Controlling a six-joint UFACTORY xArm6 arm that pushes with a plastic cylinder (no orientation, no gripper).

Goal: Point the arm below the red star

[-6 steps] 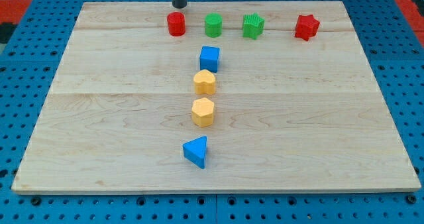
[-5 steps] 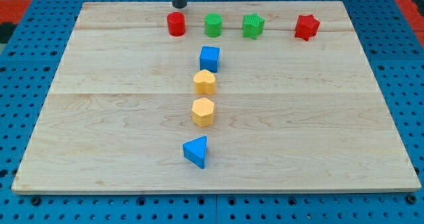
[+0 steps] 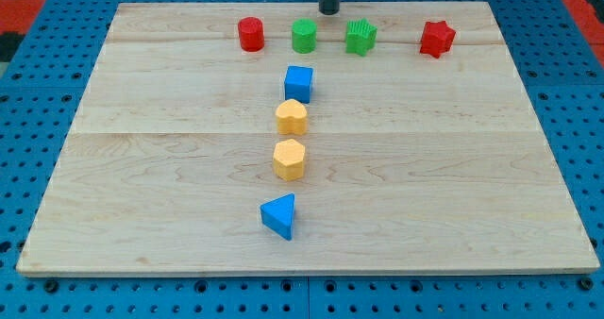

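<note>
Near the view's top edge you have my tip [image 3: 328, 12], sitting above the gap between the green cylinder [image 3: 304, 36] and the green star [image 3: 360, 37], close to both but touching neither. No end effector on this rig: just the bare rod, holding nothing, and you only see its lower end.

The red star [image 3: 437, 38] sits at the right end of the top row on the table [image 3: 472, 168], well to the view's right of my tip, with the green star between them. The red cylinder [image 3: 250, 34] closes the row at the left.

Below the row you get a rough column running down the middle: blue cube [image 3: 298, 83], then the upper yellow block [image 3: 292, 117], then the lower yellow block [image 3: 289, 159], the upper one heart-shaped, the lower one faceted, hexagon-ish. The blue triangle [image 3: 279, 215] sits lowest, apart from the rest. The upper yellow block is just beneath the cube; I can't tell if they touch.
</note>
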